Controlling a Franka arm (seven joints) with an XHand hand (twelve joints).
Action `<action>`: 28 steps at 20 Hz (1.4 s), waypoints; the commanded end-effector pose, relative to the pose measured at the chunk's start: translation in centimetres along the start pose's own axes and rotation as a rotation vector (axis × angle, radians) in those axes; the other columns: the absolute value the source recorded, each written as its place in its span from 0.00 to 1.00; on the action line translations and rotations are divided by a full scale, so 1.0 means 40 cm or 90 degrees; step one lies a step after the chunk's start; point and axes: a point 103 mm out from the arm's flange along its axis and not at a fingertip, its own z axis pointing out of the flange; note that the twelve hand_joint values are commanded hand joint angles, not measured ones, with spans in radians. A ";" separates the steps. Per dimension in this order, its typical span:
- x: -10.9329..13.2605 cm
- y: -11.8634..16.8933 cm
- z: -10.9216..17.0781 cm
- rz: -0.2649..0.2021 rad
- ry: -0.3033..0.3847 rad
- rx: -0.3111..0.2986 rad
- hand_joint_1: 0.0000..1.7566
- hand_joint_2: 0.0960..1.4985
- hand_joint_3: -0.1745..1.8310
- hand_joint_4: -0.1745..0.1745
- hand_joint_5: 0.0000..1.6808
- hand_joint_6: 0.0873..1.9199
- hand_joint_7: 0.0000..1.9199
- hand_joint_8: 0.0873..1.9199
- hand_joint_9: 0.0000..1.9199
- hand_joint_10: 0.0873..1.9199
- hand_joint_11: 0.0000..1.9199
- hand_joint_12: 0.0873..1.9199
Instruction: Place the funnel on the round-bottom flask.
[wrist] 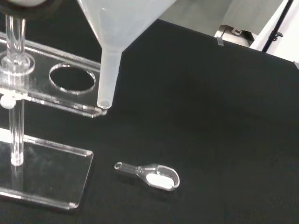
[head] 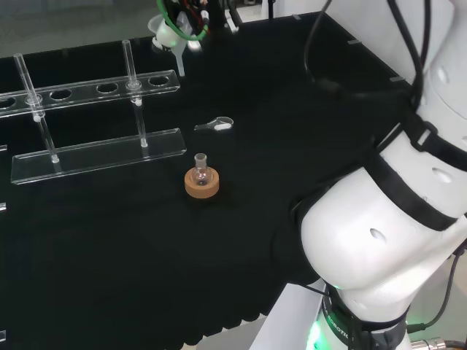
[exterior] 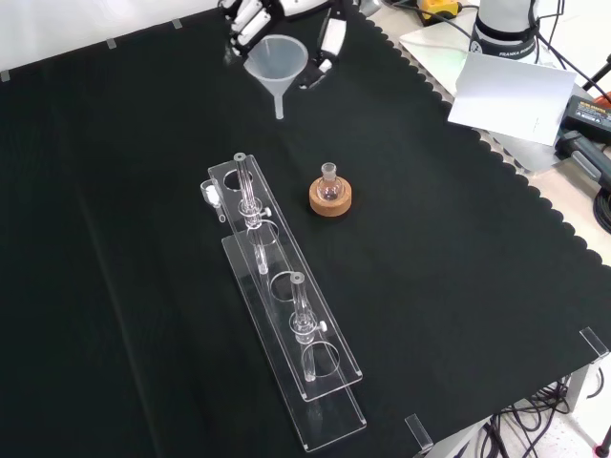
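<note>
Funnel (exterior: 276, 63): translucent white plastic, wide cone with a narrow straight stem pointing down, held clear above the cloth at the top of the front view. Hand (exterior: 250, 17): black and white, fingers curled round the funnel's rim. Flask (exterior: 329, 187): small, clear glass, round body with a short open neck, upright, showing a faint pinkish tint inside; well apart from the funnel, nearer the camera in the front view. Stand (exterior: 331, 199): cork ring, tan, matte, seated under the flask. Rack (exterior: 286, 305): clear plastic, two long flat tiers joined by thin posts, upper tier pierced with round holes, all empty. Scoop (wrist: 150, 174): small, clear, short tubular handle and rounded bowl with a white patch inside, lying flat on the cloth just beside the rack's end. Cloth (exterior: 458, 286): black, matte, scalloped along its edge.
</note>
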 end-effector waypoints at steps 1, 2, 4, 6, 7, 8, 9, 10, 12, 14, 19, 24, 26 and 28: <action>-0.009 -0.105 0.056 0.033 0.018 -0.014 0.50 0.46 0.36 0.46 0.59 0.32 0.43 0.31 0.51 0.17 0.31 0.60; -0.011 -0.113 0.066 0.034 0.020 -0.012 0.50 0.46 0.36 0.46 0.59 0.32 0.43 0.31 0.52 0.17 0.31 0.60; -0.011 -0.126 0.085 0.037 0.027 -0.009 0.50 0.46 0.36 0.46 0.59 0.32 0.43 0.31 0.52 0.17 0.31 0.59; -0.010 -0.137 0.105 0.039 0.032 -0.007 0.50 0.46 0.37 0.45 0.59 0.32 0.43 0.31 0.52 0.17 0.31 0.59; -0.009 -0.141 0.116 0.039 0.033 -0.006 0.50 0.46 0.37 0.45 0.59 0.32 0.43 0.31 0.52 0.17 0.31 0.59; -0.008 -0.146 0.128 0.040 0.033 -0.004 0.50 0.46 0.37 0.45 0.59 0.32 0.43 0.31 0.52 0.17 0.32 0.59; -0.006 -0.149 0.139 0.041 0.035 -0.002 0.50 0.46 0.37 0.44 0.59 0.33 0.43 0.31 0.52 0.17 0.32 0.59; -0.003 -0.153 0.150 0.042 0.037 0.000 0.50 0.46 0.37 0.44 0.59 0.33 0.43 0.31 0.52 0.17 0.32 0.59; 0.000 -0.158 0.173 0.044 0.038 0.002 0.50 0.46 0.37 0.44 0.59 0.33 0.43 0.31 0.52 0.17 0.32 0.59; 0.003 -0.161 0.193 0.044 0.041 0.005 0.50 0.46 0.37 0.44 0.59 0.33 0.43 0.31 0.52 0.17 0.32 0.59; 0.021 -0.162 0.225 0.037 0.044 0.005 0.50 0.46 0.37 0.44 0.59 0.33 0.43 0.31 0.52 0.17 0.32 0.59; 0.043 -0.166 0.257 0.028 0.050 0.005 0.50 0.46 0.37 0.44 0.58 0.33 0.43 0.31 0.52 0.17 0.32 0.59; 0.051 -0.167 0.271 0.023 0.049 0.008 0.50 0.46 0.37 0.44 0.58 0.33 0.43 0.31 0.52 0.17 0.32 0.59; 0.056 -0.168 0.287 0.021 0.052 0.016 0.50 0.46 0.37 0.44 0.58 0.33 0.43 0.31 0.52 0.16 0.31 0.59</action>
